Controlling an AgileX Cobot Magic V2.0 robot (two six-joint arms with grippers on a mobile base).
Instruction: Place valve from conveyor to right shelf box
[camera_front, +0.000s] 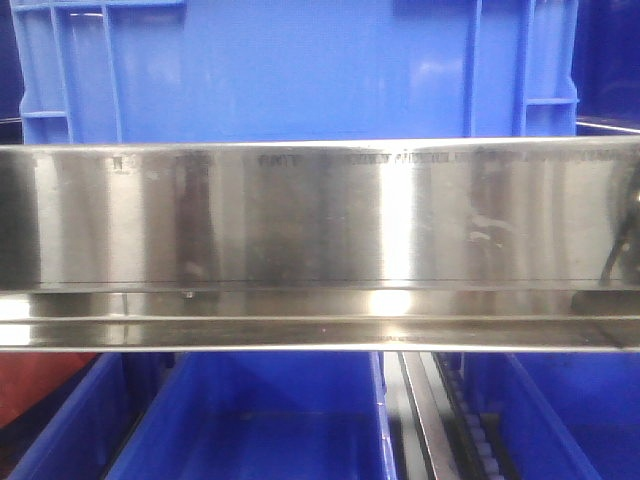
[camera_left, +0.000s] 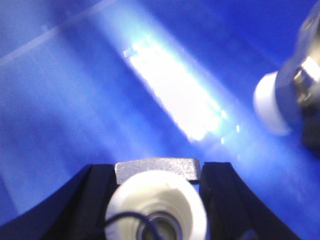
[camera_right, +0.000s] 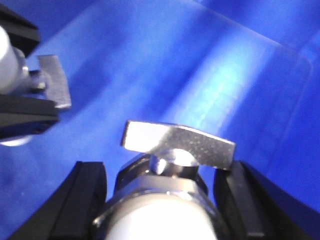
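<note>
In the left wrist view a valve (camera_left: 155, 200) with a white cap and a flat grey metal handle sits between the black fingers of my left gripper (camera_left: 157, 172), which is shut on it. The right wrist view shows a second silvery valve (camera_right: 175, 142) held by my right gripper (camera_right: 162, 170), its fingers against the valve's sides. Both hang over the blue floor of a box (camera_right: 175, 60). Each wrist view also catches the other arm's valve (camera_left: 290, 95), and the left gripper (camera_right: 35, 75) appears at the right wrist view's upper left. The conveyor is out of view.
The front view shows a large blue box (camera_front: 300, 70) on a shiny steel shelf rail (camera_front: 320, 240), with more blue bins (camera_front: 250, 420) below it and a roller track (camera_front: 440, 420) between them. No gripper shows there. A bright glare strip (camera_left: 175, 85) lies on the box floor.
</note>
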